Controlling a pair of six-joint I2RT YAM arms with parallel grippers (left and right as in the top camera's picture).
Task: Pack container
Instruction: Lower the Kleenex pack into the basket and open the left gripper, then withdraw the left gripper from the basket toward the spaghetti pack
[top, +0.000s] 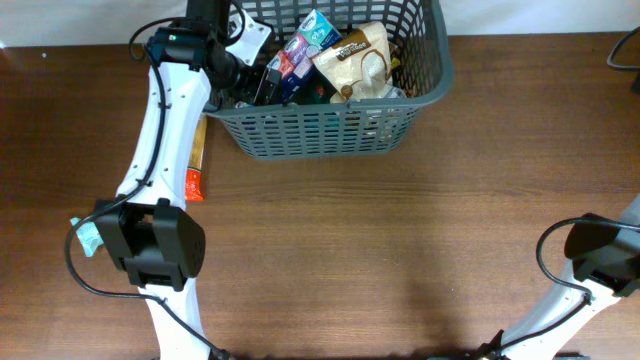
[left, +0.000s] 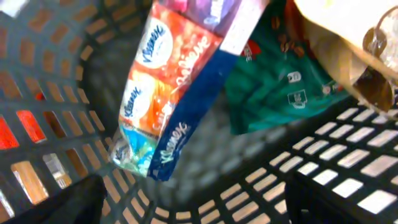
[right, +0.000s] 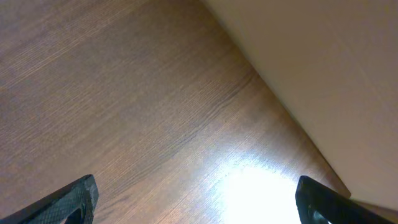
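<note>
The dark grey lattice basket stands at the back of the table and holds several packets. Among them are a Kleenex tissue pack, a beige bag and a green packet. My left gripper reaches inside the basket at its left end. In the left wrist view its fingers are wide apart and empty, just below the Kleenex pack and above the basket's wall. My right gripper is open and empty over bare wood.
An orange and brown packet lies on the table just left of the basket, beside the left arm. A small pale teal item lies beside the left arm's middle joint. The right arm sits at the front right corner.
</note>
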